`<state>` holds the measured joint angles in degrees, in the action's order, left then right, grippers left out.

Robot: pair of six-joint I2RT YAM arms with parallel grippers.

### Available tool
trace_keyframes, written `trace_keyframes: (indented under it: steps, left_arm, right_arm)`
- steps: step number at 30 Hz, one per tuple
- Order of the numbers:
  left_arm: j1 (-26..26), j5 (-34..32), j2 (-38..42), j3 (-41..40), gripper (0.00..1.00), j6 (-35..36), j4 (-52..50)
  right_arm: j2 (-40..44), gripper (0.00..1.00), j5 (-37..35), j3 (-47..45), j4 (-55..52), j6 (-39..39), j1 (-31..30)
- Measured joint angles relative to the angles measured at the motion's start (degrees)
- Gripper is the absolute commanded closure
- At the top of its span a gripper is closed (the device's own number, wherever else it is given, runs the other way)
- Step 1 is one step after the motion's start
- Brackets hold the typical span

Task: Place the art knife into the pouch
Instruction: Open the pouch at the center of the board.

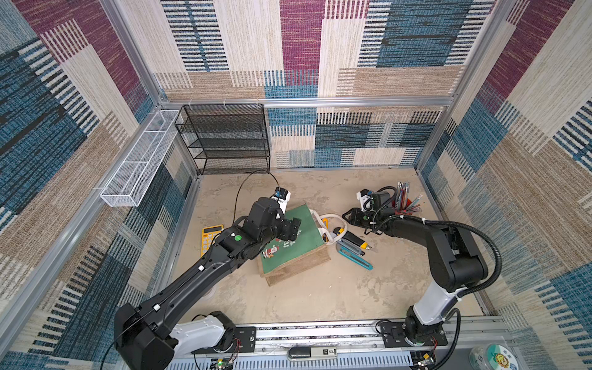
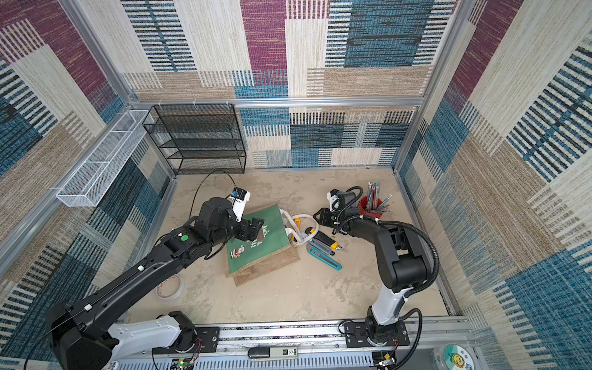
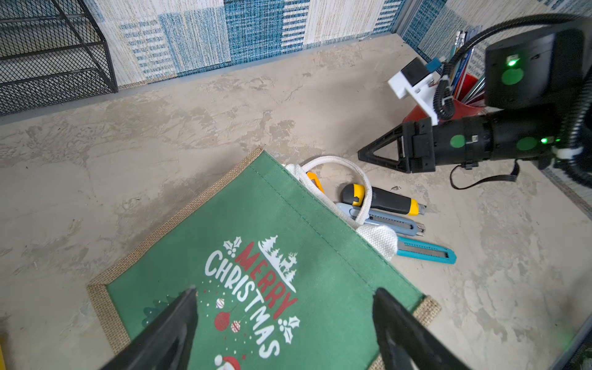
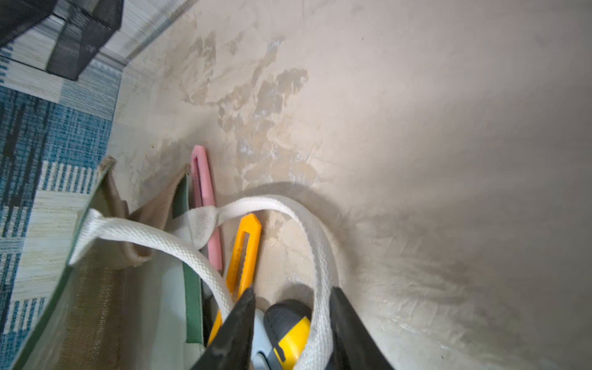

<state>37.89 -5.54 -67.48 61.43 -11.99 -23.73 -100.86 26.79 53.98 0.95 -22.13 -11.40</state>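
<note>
The pouch [image 1: 301,243] lies on its side with the green "Merry Christmas" face [image 3: 256,256] up and its mouth toward the right arm. Several art knives lie at that mouth: a black-and-yellow one [image 3: 384,200], a pale blue one [image 3: 390,221], a teal one [image 3: 426,251], an orange one [image 4: 246,246] and a pink one [image 4: 205,205]. My left gripper [image 3: 285,291] hovers open over the green face. My right gripper [image 4: 293,291] sits low by the white rope handle [image 4: 320,243]. Its jaws are narrow but apart, with the rope and the black-and-yellow knife's butt showing between them.
A red cup of pencils [image 1: 405,200] stands behind the right wrist. A yellow calculator [image 1: 209,237] lies under the left arm and a tape roll [image 2: 169,286] nearer the front. A black mesh shelf [image 1: 227,137] and a white wire basket [image 1: 141,160] line the back left.
</note>
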Motion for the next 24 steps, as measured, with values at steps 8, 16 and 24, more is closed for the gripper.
trace_keyframes:
  steps: [8,16,24]
  left_arm:
    - [0.0,0.0,0.5,-0.9,0.11,0.0,0.4]
    - [0.0,-0.1,0.5,-1.0,0.1,0.0,0.4]
    - [0.0,-0.3,0.4,-1.2,0.09,0.0,0.1]
  right_arm:
    - [-2.9,0.65,-5.4,2.4,-3.5,2.1,-1.6]
    - [-5.4,0.79,-8.4,3.1,-4.7,2.9,-2.8]
    - [-5.9,0.94,-9.1,3.7,-4.8,2.9,-3.2]
